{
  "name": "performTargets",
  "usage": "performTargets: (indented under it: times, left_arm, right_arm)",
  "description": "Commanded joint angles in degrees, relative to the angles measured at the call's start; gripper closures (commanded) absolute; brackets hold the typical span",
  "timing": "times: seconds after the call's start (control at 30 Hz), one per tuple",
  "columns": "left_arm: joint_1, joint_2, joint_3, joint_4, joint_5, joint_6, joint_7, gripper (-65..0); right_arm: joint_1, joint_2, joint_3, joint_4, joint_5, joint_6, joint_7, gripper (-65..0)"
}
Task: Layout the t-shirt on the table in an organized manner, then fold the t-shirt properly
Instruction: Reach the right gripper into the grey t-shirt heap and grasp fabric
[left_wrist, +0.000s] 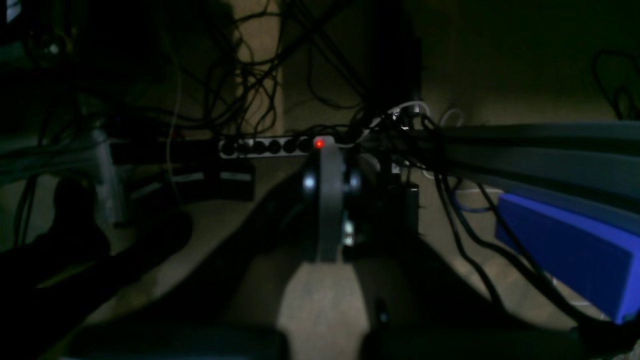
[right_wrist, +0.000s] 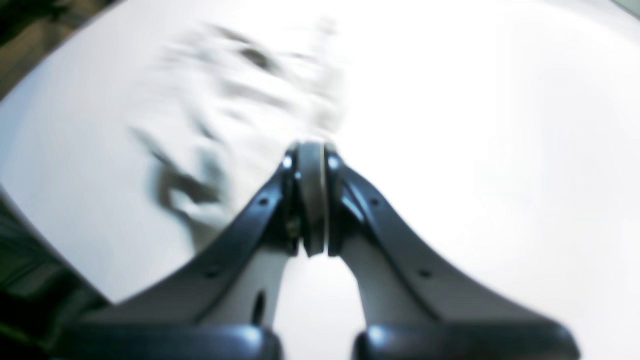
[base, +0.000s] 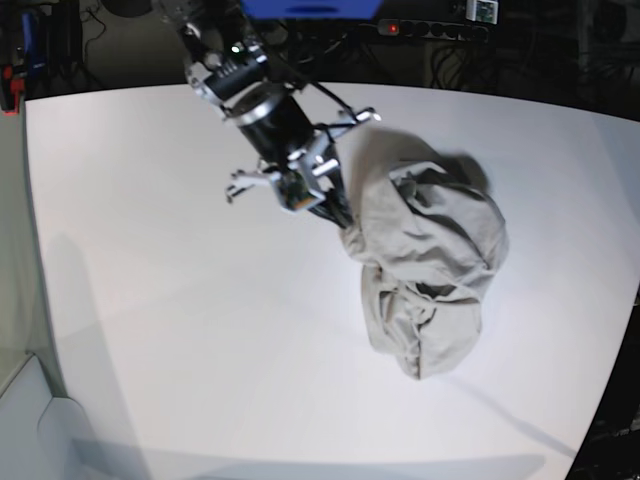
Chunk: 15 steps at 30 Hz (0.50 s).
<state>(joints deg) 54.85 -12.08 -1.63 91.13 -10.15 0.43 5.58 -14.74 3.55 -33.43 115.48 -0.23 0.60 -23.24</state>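
The light grey-beige t-shirt (base: 430, 260) lies crumpled in a heap on the right half of the white table (base: 150, 300). My right gripper (base: 343, 222) reaches down from the far side and sits at the heap's left edge. In the right wrist view, which is blurred, the right gripper (right_wrist: 311, 155) is shut, with no cloth showing between its fingers. There the t-shirt (right_wrist: 240, 100) lies beyond it, up and to the left, on the table (right_wrist: 450, 125). My left gripper (left_wrist: 327, 150) is shut and empty, off the table in a dark spot. It is out of the base view.
Ahead of the left gripper is a power strip (left_wrist: 270, 146) with a red light, tangled cables (left_wrist: 450, 200) and a blue box (left_wrist: 565, 250). The same strip (base: 430, 28) and blue box (base: 310, 8) lie past the table's far edge.
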Motion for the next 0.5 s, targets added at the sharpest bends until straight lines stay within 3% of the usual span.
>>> performTargets:
  times: [0.0,0.13,0.37,0.47]
  left_arm:
    - [1.3,0.2,0.1,0.7,-0.1,0.2,-1.0,-0.1]
    - [2.2,1.0,0.4,1.1,-0.1,0.2,-1.0,-0.1]
    - [3.5,1.2,0.0,1.1,0.4,0.2,-1.0,-0.1]
    - [3.7,1.5,-1.3,1.1,0.4,0.2,-1.1,-0.1]
  right_arm:
    - [1.9,-2.4,-0.6,0.5,0.1,0.1,0.3,-3.1]
    - [7.6,-5.9,-2.7,-2.3,0.2,0.1,-2.9,-13.7]
    - [17.6,-8.4,-4.9,-12.5,0.3,0.2,-3.3,-29.2]
    - [21.0,-9.3,-4.5,-18.3,3.6,4.0,-3.3,-34.2]
